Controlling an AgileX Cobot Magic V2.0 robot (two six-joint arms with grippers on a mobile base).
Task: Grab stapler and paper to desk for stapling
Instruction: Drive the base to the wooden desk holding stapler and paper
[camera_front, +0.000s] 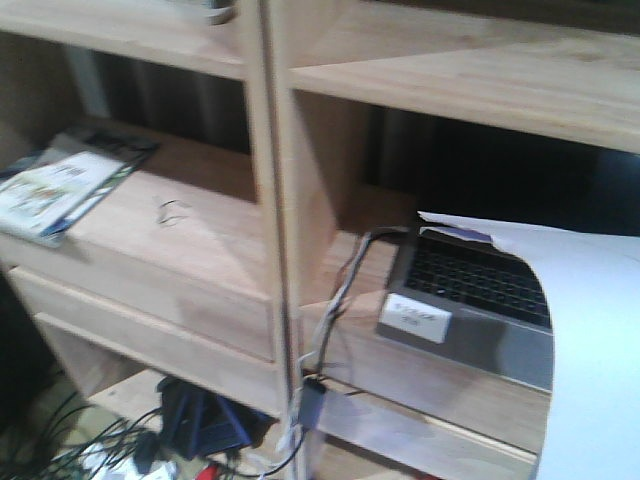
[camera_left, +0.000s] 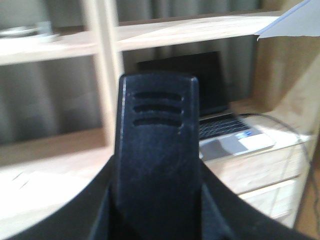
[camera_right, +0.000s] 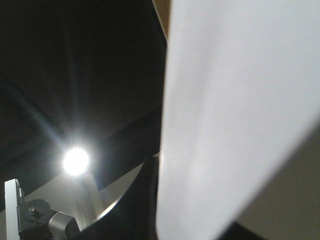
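In the left wrist view the black stapler (camera_left: 156, 130) stands upright between the jaws of my left gripper (camera_left: 156, 210), which is shut on it. Its ribbed end points up; no orange patch shows. The white paper (camera_right: 225, 100) fills the right half of the right wrist view, pressed against a dark finger (camera_right: 142, 205) of my right gripper (camera_right: 160, 212), which is shut on it. The sheet hangs curved at the right of the front view (camera_front: 590, 340), and its corner shows in the left wrist view (camera_left: 292, 22). The desk is out of view.
A wooden shelf unit (camera_front: 270, 200) fills the front view. An open laptop (camera_front: 470, 290) with a white label (camera_front: 413, 318) sits on its right shelf, magazines (camera_front: 60, 185) on its left. Cables (camera_front: 330, 320) hang down its post to clutter on the floor (camera_front: 190, 420).
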